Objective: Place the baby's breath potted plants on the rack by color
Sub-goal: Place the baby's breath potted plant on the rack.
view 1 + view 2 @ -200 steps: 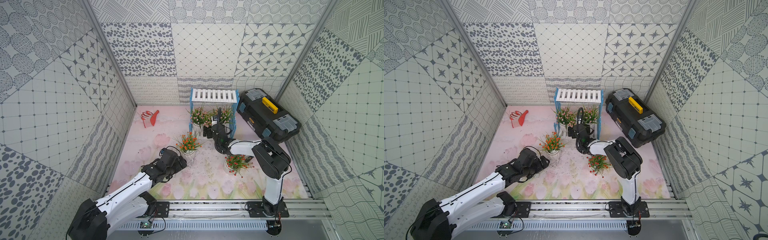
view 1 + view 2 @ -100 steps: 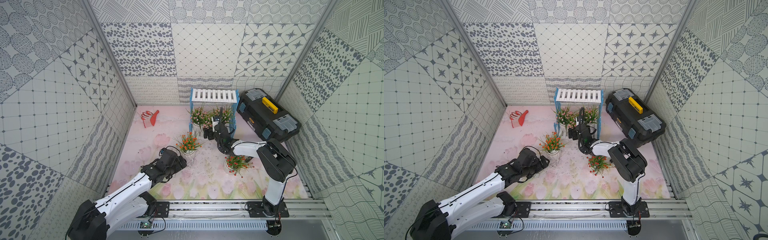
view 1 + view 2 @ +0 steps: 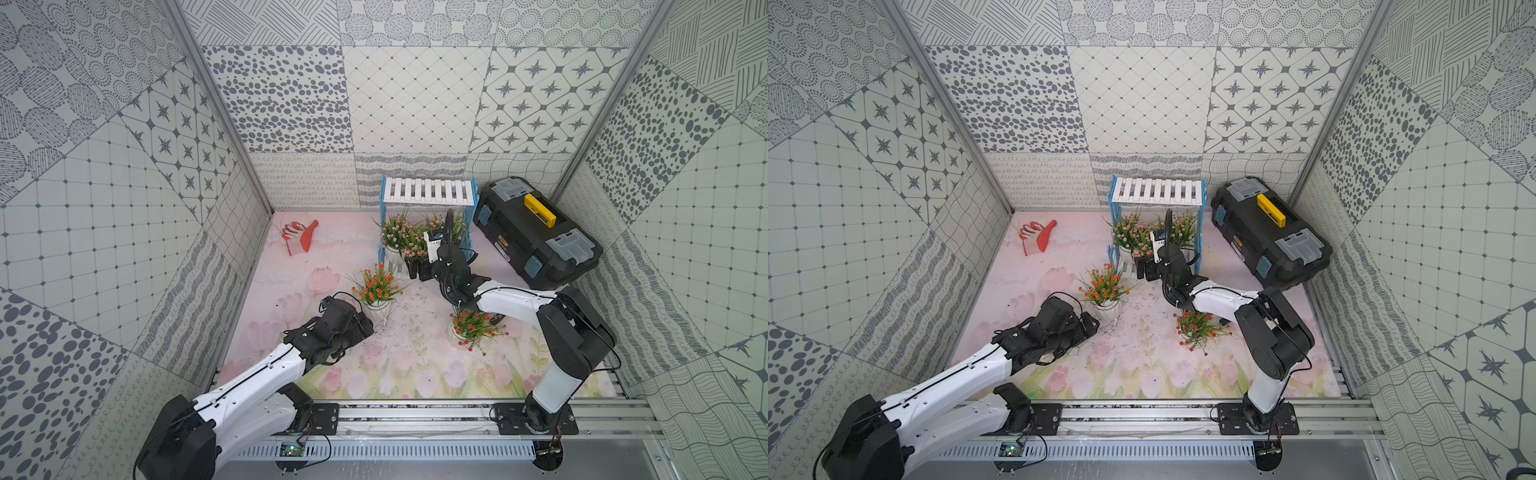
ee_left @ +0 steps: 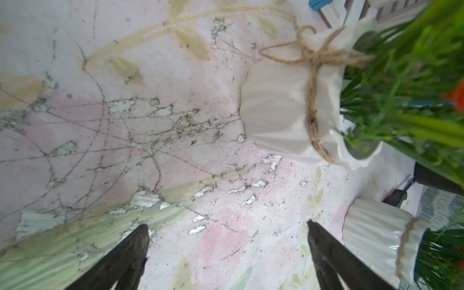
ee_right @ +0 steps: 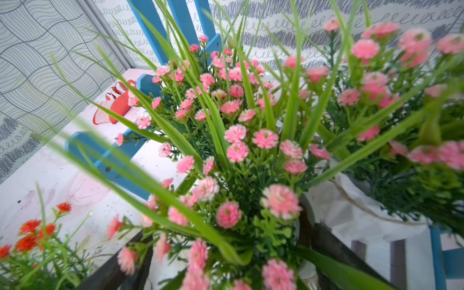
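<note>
The rack (image 3: 428,194) (image 3: 1158,192) stands at the back wall. Two pink baby's breath potted plants (image 3: 394,233) (image 3: 448,223) sit on its lower board. A third pink plant (image 3: 411,248) (image 5: 236,150) stands at the rack's front edge, between the wide-apart fingers of my right gripper (image 3: 417,270) (image 5: 231,233), which is open. Two orange-red plants (image 3: 376,286) (image 3: 473,328) stand on the mat. My left gripper (image 3: 368,328) (image 4: 227,228) is open and empty, low on the mat just short of the left orange plant's white pot (image 4: 288,110).
A black toolbox (image 3: 536,232) with a yellow handle lies right of the rack. A red and white glove (image 3: 299,237) lies at the back left. The rack's top board is bare. Patterned walls close in three sides.
My right arm's elbow has swung to the right while its gripper stays at the front pink plant, still open. The left arm has not moved.
</note>
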Motion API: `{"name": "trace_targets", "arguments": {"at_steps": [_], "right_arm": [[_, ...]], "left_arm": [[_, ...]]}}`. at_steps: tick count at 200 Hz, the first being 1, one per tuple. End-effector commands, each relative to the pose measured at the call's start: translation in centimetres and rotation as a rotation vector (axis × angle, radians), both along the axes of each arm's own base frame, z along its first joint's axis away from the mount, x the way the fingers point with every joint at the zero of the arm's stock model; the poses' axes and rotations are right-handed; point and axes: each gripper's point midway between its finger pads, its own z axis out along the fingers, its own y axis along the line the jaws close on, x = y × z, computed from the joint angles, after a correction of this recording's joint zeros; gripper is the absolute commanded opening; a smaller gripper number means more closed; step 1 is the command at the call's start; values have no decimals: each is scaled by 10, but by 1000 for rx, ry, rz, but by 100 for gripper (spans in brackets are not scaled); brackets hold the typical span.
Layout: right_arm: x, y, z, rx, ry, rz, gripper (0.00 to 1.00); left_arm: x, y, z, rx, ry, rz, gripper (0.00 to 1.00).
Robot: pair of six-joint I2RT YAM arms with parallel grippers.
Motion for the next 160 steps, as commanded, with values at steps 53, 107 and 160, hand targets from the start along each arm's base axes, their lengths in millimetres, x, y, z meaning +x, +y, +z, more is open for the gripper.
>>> {"name": "trace_targets", "arguments": {"at_steps": [53,107,160], "right_arm": [[-17,-19,25,22,-1,8,98],[-53,-24,23,24,139,50,98],[-67,0,-16,-5,273,45,81]], "left_arm": [[0,3,2,26,-23,-6,99],[2,-1,-2,22,-15,-16,99],[5,-5,-4,16,-9,-23,99]]}}
